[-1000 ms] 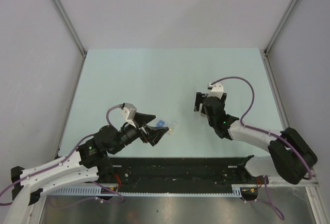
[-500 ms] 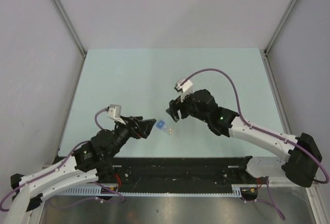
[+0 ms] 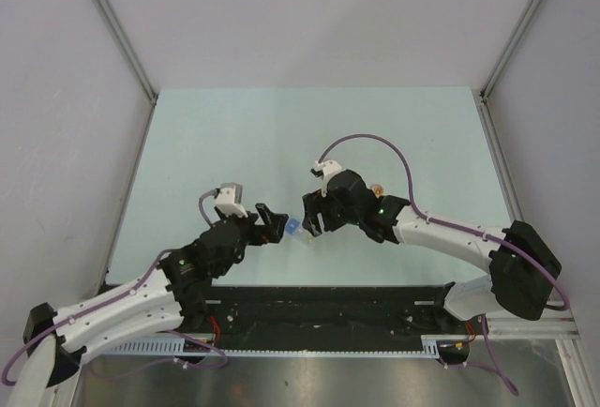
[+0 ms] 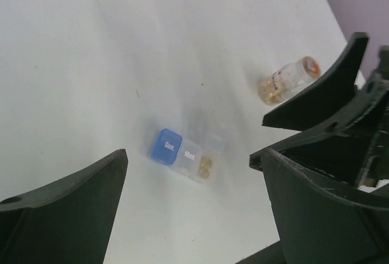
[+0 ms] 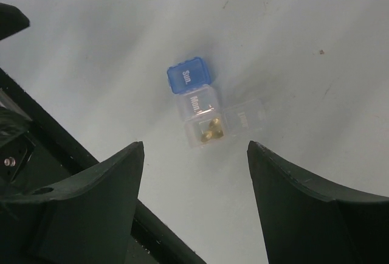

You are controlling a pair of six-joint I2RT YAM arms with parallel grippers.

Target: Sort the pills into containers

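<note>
1. The pill box (image 4: pixel 185 154) lies flat on the table (image 3: pixel 234 135). It is a short strip of cells and serves as the landmark here.
2. One end of the box is a blue cell marked "Sun.". A clear cell marked "Mon." comes next, and both are shut.
3. The third cell in the box has its clear lid flipped open to the side. A few orange-tan pills (image 5: pixel 211 130) sit inside it.
4. The jar (image 4: pixel 289 80) stands upright, well apart from the box. In the top view it is to the right of the box and farther back, partly hidden by the right arm. Orange-tan bits show through its clear wall, but blur hides how many.
5. The left gripper (image 3: pixel 274 222) hangs just left of the box in the top view. Its fingers (image 4: pixel 67 209) are spread wide, with nothing between them. In its wrist view the box lies in the gap between the fingers, untouched.
6. The right gripper (image 3: pixel 309 218) is just right of the box, facing the left one across it. Its fingers (image 5: pixel 304 197) stand apart and hold nothing. In its wrist view the box lies just beyond the two tips.
7. Neither gripper touches the box, the pills or the jar.
</note>
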